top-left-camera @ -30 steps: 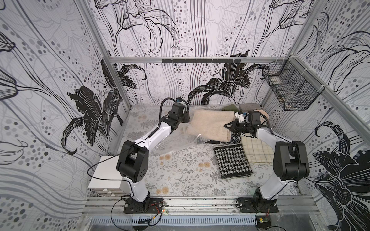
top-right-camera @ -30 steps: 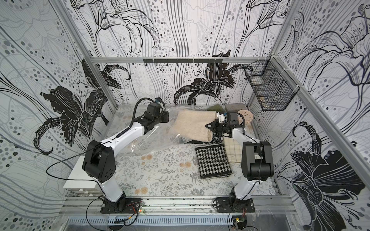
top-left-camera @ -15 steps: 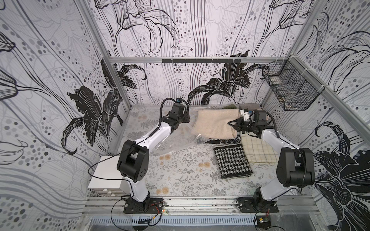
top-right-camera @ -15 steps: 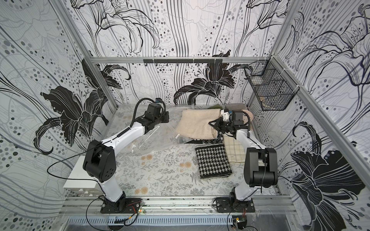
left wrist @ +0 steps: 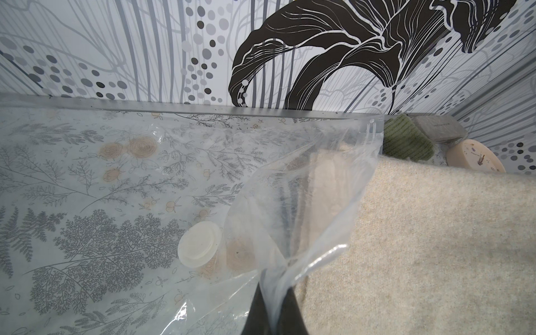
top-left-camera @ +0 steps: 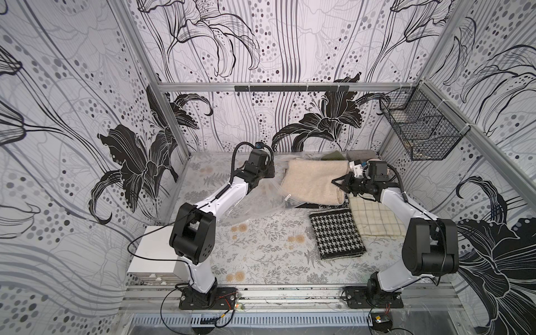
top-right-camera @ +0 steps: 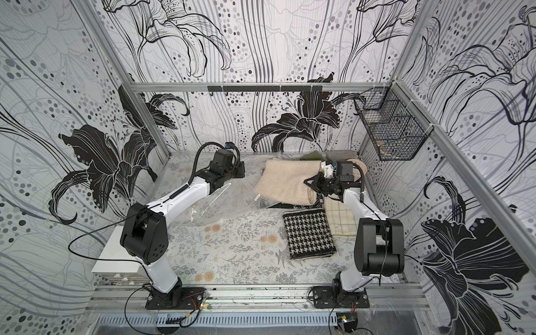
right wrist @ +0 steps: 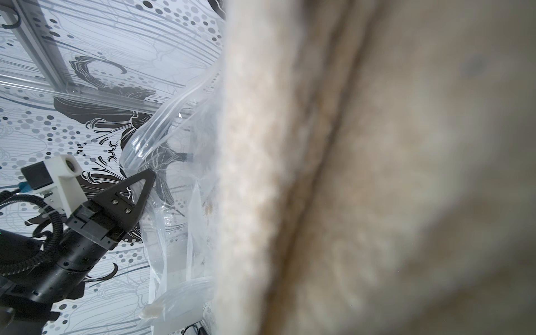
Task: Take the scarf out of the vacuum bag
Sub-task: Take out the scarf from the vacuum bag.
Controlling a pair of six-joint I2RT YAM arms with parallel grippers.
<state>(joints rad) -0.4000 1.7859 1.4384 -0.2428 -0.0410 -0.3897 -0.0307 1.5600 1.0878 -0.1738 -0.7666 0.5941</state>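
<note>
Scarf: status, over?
Left fingers shut on bag. Right fingers shut on scarf edge. Scarf mostly out, one end in bag mouth. Houndstooth cloth near, not blocking.

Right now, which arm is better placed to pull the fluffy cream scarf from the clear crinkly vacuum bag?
Right. The right end effector grips the cream scarf's edge; the left end effector only pinches the vacuum bag.

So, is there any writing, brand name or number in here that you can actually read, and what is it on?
No text here can be read.
On the grey box: a faint printed line, too blurred to read.
On the round beige disc: tiny marks, too small to read.
On the vacuum bag, the scarf and the houndstooth cloth: no lettering shows.
</note>
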